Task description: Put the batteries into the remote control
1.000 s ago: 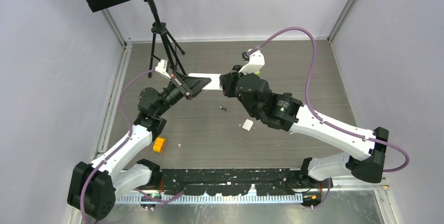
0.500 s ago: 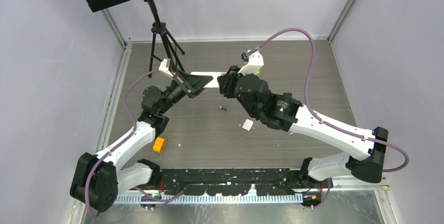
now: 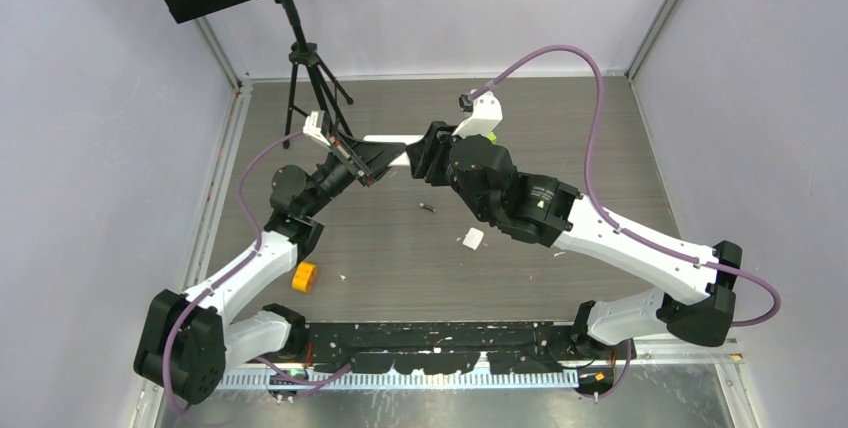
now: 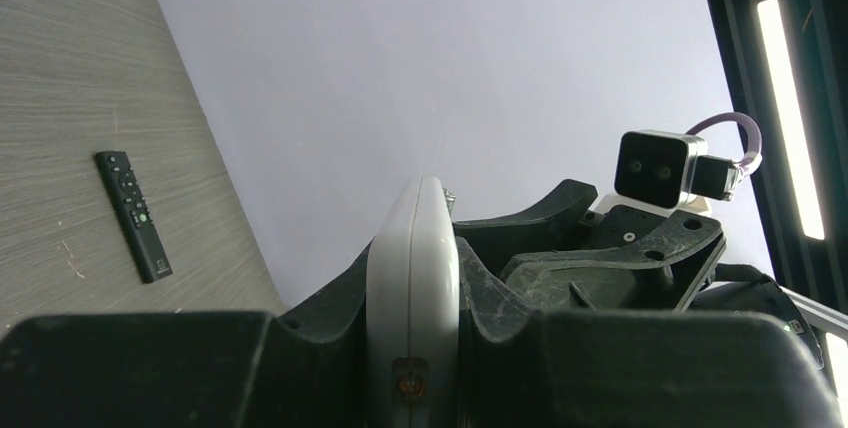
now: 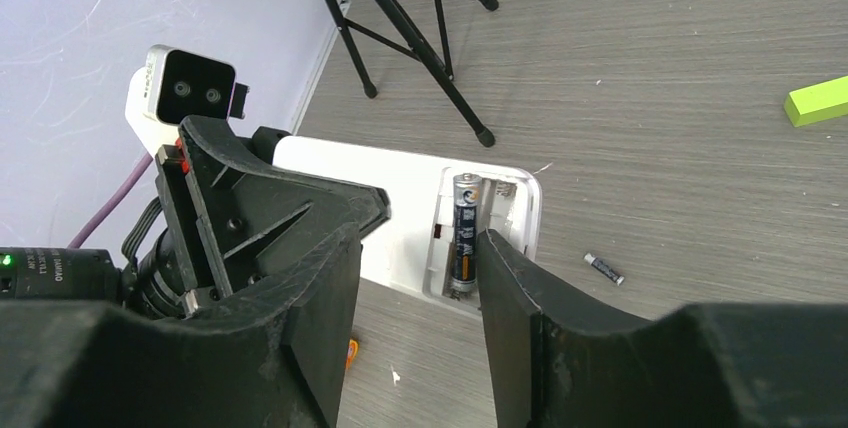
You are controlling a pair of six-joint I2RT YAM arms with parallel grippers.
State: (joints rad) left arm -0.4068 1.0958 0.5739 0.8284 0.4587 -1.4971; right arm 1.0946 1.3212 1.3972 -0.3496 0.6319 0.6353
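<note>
My left gripper (image 3: 375, 160) is shut on a white remote (image 3: 400, 140) and holds it above the table. It grips the remote by its front and back faces in the left wrist view (image 4: 412, 288). In the right wrist view the remote (image 5: 400, 213) has its back compartment open, with one dark battery (image 5: 465, 233) lying in a slot. My right gripper (image 5: 420, 248) is open and empty just over that compartment, one fingertip beside the seated battery. It also shows in the top view (image 3: 425, 156). A loose dark battery (image 5: 604, 268) lies on the table, in the top view (image 3: 428, 208) too.
A small white piece (image 3: 472, 238) lies near the loose battery. An orange block (image 3: 304, 276) sits at the front left. A lime-green block (image 5: 818, 100) lies at the back. A black remote (image 4: 133, 215) lies by the wall. A tripod (image 3: 305, 68) stands at the back left.
Both grippers and the white remote have shifted a little toward the back of the table. The left arm has swung slightly. The loose battery has not moved.
</note>
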